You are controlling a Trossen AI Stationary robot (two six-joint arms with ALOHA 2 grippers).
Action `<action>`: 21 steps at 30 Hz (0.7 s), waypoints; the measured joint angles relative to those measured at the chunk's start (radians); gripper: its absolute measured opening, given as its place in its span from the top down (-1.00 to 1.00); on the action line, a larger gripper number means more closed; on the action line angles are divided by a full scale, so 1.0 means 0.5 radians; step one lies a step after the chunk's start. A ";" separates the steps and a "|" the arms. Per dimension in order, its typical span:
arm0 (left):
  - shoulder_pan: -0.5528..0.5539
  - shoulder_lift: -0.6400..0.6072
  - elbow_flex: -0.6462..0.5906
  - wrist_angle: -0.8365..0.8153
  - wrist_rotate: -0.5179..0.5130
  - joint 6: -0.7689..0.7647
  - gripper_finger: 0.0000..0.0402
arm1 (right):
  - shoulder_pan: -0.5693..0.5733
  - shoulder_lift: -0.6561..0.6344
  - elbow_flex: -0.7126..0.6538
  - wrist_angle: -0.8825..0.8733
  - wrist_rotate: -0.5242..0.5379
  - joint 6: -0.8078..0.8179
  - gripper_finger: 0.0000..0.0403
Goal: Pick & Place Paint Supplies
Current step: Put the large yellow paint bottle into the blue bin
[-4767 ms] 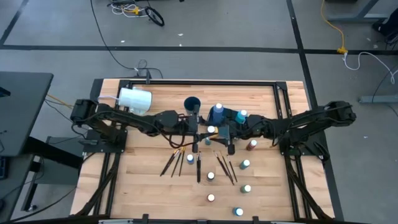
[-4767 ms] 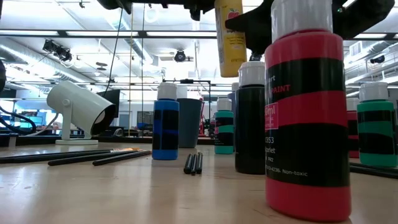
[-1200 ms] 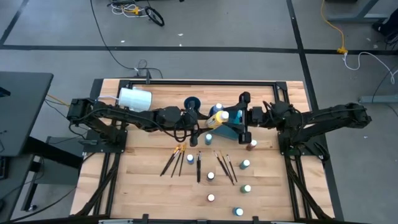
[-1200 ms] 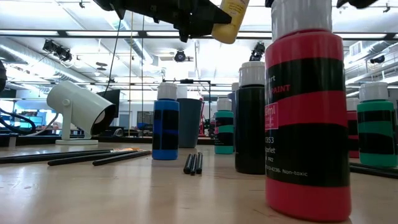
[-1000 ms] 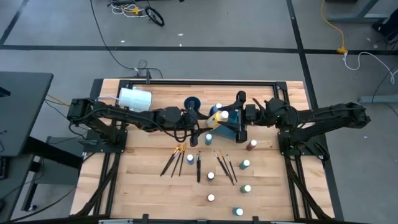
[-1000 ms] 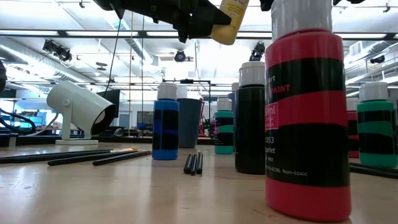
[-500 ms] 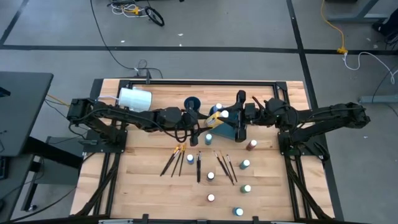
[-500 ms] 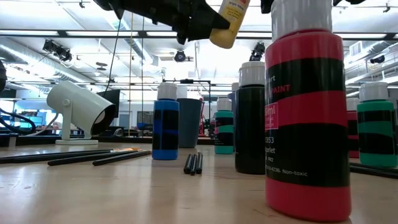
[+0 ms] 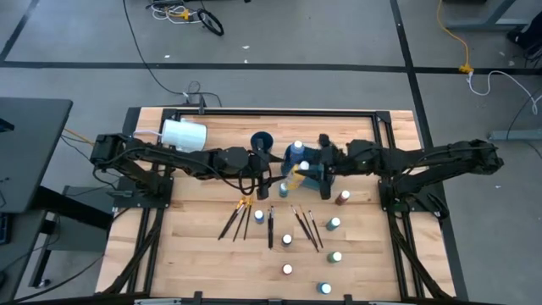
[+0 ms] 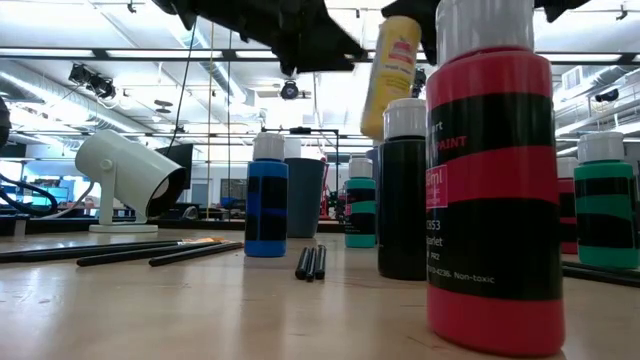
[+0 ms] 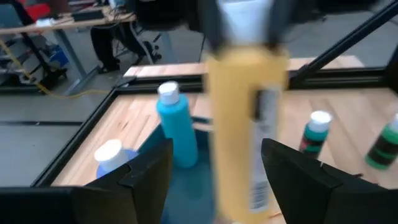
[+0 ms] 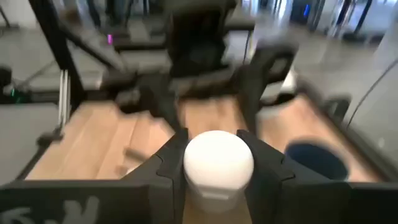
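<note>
Yellow paint bottle (image 10: 392, 75) hangs tilted in the air above the table (image 9: 203, 246), cap gripped between the fingers of the right end effector (image 12: 217, 163), which is partly closed on it. The left end effector (image 11: 214, 168) stands open beside the bottle's body, holding nothing. Gripped by the cap alone, the bottle could swing or slip and knock over the teal bottle (image 11: 177, 127) and others below.

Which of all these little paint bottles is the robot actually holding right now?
Find the two dark arms meeting over the middle of the wooden table. Between them hangs the yellow bottle, its white cap pinched in the right gripper. It is the only bottle off the table.
</note>
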 joint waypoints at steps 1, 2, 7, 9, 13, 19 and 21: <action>0.000 0.004 -0.002 -0.018 -0.006 0.001 -0.27 | 0.002 -0.003 0.002 -0.034 0.037 0.028 0.45; 0.001 0.007 -0.004 -0.021 -0.014 0.002 -0.27 | 0.007 -0.009 0.009 -0.079 0.105 0.060 0.45; -0.002 0.006 -0.004 -0.001 -0.092 -0.016 -0.25 | 0.041 -0.005 0.006 -0.316 0.536 0.086 0.40; 0.002 0.006 -0.004 -0.001 -0.105 -0.016 -0.26 | 0.049 -0.009 0.010 -0.299 0.658 0.088 0.40; 0.004 0.006 -0.004 -0.008 -0.106 -0.016 -0.26 | 0.046 -0.009 0.000 -0.399 0.791 0.119 0.44; 0.002 0.006 -0.005 -0.027 -0.103 -0.015 -0.26 | 0.046 -0.010 -0.113 -0.372 0.860 0.147 0.39; 0.002 0.007 -0.005 -0.030 -0.103 -0.014 -0.26 | 0.025 -0.009 -0.198 -0.294 0.948 0.153 0.39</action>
